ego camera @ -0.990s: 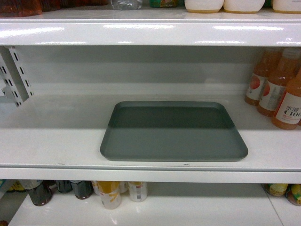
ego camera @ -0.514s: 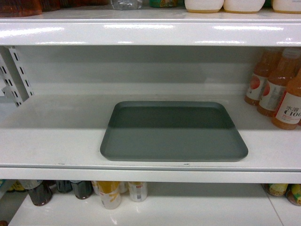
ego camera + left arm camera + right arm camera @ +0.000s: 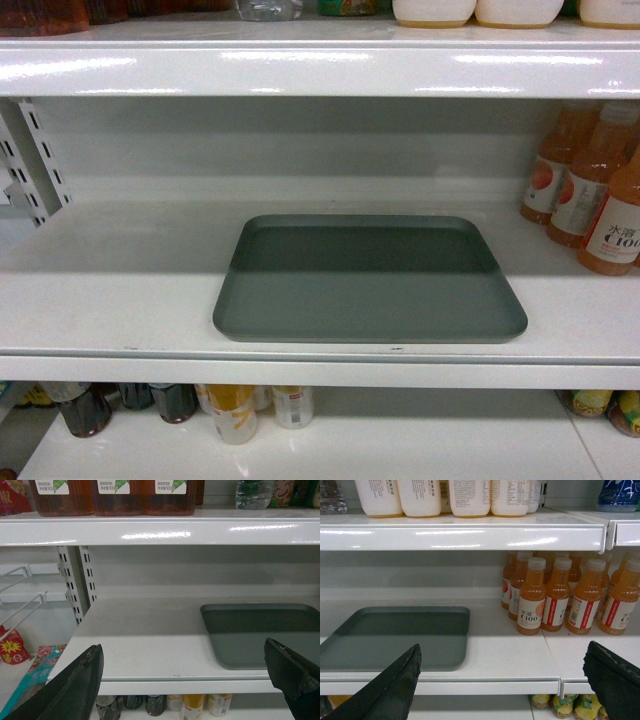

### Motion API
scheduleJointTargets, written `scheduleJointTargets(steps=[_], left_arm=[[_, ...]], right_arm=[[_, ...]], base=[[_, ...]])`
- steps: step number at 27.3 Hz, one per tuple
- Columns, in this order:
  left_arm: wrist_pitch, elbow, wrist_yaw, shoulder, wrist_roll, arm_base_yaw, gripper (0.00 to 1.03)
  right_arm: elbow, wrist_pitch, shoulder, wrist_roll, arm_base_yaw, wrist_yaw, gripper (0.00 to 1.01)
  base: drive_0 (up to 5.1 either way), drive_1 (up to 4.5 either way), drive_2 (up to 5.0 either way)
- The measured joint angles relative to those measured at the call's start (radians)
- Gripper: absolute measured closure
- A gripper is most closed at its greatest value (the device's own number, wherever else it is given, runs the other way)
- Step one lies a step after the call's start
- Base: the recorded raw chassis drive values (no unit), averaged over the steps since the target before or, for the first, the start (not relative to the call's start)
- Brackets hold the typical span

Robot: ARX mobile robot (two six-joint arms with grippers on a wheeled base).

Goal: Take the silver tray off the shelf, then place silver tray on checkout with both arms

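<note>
The shelf [image 3: 110,300] fills the view in front of both claws, and the dark grey-green tray [image 3: 368,280] lies flat on it, its front rim close to the shelf edge and untouched. The left gripper [image 3: 192,680] has its fingers wide apart, with the tray ahead of it and to its right; the right gripper [image 3: 505,680] is also wide apart, with the tray ahead and to its left, and the orange juice bottles [image 3: 555,597] ahead and slightly to its right. The step in hand is, I think, the reach toward the tray. To do it well, each claw should come to one short side at the same height, slide a finger under the low rim, and the right one must stay away from the bottles. Compared with the earlier head pictures, nothing differs: the tray rests in the same place and no arm has entered that view.
</note>
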Motion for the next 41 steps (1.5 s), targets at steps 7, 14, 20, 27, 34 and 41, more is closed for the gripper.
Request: scheduleJointTargets(steps=[7,14,20,27,34,41], left_arm=[[0.000,0.000,0.000,0.000,0.000,0.000,0.05],[0.000,0.000,0.000,0.000,0.000,0.000,0.05],[0.000,0.000,0.000,0.000,0.000,0.000,0.05],[0.000,0.000,0.000,0.000,0.000,0.000,0.05],[0.000,0.000,0.000,0.000,0.000,0.000,0.05],[0.000,0.000,0.000,0.000,0.000,0.000,0.05]], right_arm=[[0.000,0.000,0.000,0.000,0.000,0.000,0.03],[0.000,0.000,0.000,0.000,0.000,0.000,0.03],[0.000,0.000,0.000,0.000,0.000,0.000,0.03],[0.000,0.000,0.000,0.000,0.000,0.000,0.03],[0.000,0.000,0.000,0.000,0.000,0.000,0.03],[0.000,0.000,0.000,0.000,0.000,0.000,0.03]], base=[[0.0,0.00,0.0],[0.0,0.00,0.0],[0.0,0.00,0.0],[0.0,0.00,0.0],[0.0,0.00,0.0],[0.0,0.00,0.0]])
